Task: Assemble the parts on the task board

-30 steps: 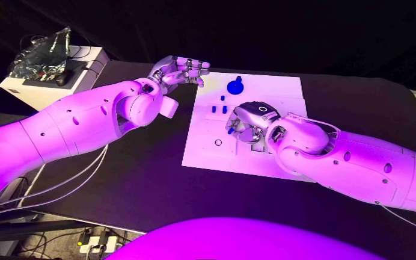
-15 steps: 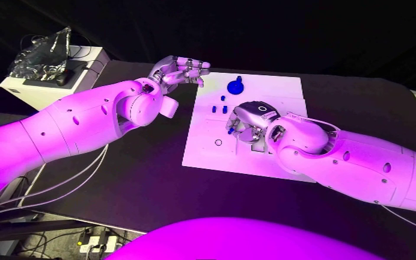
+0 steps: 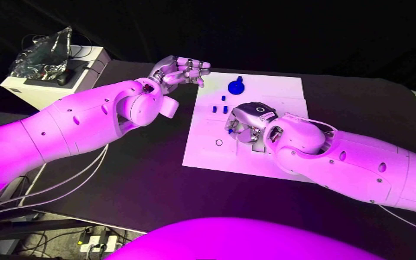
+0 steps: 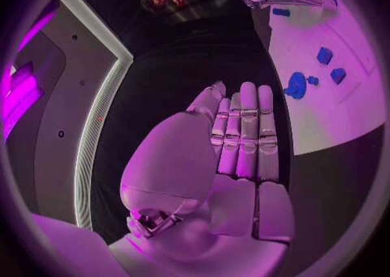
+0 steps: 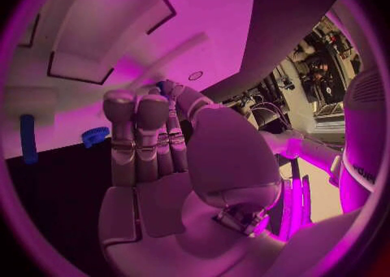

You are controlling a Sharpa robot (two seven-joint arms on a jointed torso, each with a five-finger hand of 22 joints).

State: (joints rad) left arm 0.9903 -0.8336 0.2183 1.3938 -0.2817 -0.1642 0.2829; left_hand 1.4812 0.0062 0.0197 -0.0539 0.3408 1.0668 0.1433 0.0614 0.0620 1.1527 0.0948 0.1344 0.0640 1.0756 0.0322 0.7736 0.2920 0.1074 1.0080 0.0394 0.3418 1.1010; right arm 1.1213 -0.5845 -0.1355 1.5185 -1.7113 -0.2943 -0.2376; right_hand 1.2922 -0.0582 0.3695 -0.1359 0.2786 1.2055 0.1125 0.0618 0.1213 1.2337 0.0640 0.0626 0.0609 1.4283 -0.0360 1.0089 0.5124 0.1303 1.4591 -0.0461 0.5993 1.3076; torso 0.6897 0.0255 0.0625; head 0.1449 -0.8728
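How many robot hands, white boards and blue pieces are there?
Robot hands: 2, the left robot hand and the right robot hand.
Task board: 1.
Blue parts: at least 7, six or more lying on the board, one at the right robot hand's fingertips.
Total: at least 10.

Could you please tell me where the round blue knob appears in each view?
Head view: knob at the board's far end.
Left wrist view: knob on the board, near two small parts.
Right wrist view: probably the ridged blue piece at the board's edge.
Shared landmark: the white board.
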